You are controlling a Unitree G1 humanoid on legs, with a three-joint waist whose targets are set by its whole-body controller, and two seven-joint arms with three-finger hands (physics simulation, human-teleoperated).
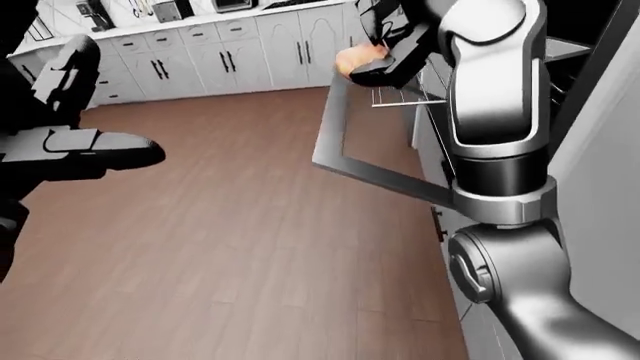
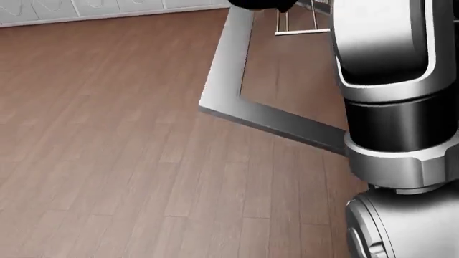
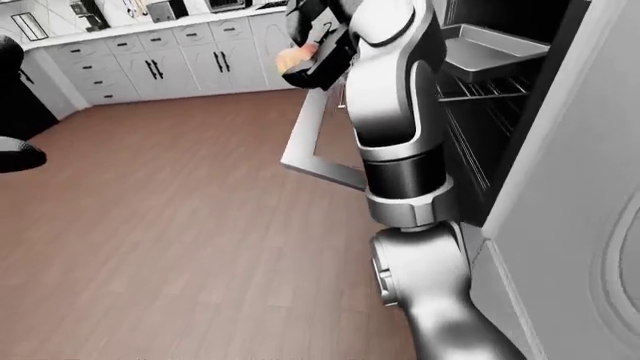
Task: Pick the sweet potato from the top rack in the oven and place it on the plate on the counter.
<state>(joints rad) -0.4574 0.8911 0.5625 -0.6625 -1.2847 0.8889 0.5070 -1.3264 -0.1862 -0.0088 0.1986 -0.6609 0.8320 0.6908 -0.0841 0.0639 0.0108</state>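
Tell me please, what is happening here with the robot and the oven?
The robot's right hand is raised beside the open oven and its fingers are closed round the orange sweet potato, which is off the pulled-out rack. The oven door hangs open over the wooden floor. The left hand is empty at the left edge. No plate is visible.

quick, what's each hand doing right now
Left hand: holding nothing, fingers spread open over the floor.
Right hand: closed around the sweet potato, raised beside the oven door.
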